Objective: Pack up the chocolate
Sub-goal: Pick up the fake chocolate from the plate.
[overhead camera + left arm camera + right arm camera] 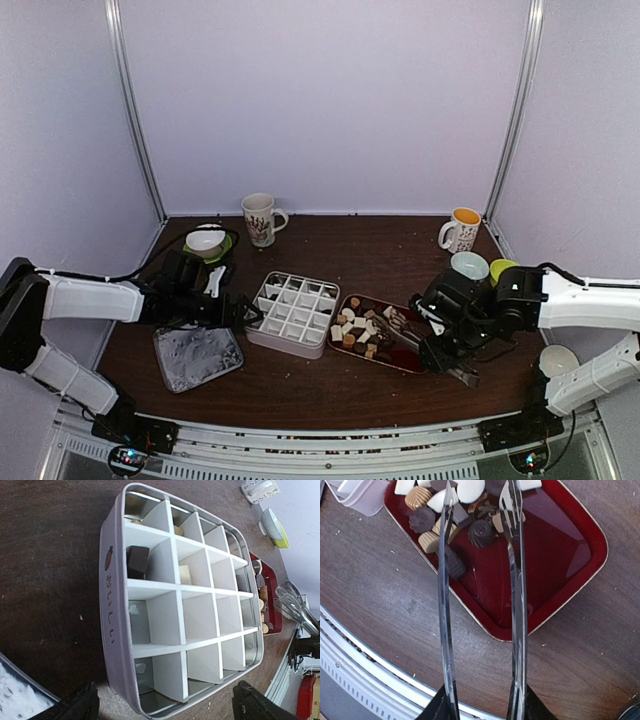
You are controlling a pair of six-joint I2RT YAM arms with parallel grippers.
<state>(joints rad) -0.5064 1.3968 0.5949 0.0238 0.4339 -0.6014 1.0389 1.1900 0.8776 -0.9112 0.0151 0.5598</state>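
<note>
The chocolate (358,328) is a heap of small round and cube pieces, cream, tan and dark brown, on a red tray (405,360). A white divided box (293,313) stands left of the tray. In the left wrist view the box (165,610) holds a dark cube (137,560), a cream piece (185,574) and a tan piece (178,530). My left gripper (167,707) is open, its fingers on either side of the box's near end. My right gripper (482,705) is shut on metal tongs (445,580). The tong tips are apart over the chocolate (481,532) on the tray (560,555).
A silver lid (197,355) lies left of the box. Two mugs (262,218) (462,230) stand at the back. A white bowl on a green plate (206,240) is at back left. Bowls (469,265) and a white cup (557,360) sit near the right arm.
</note>
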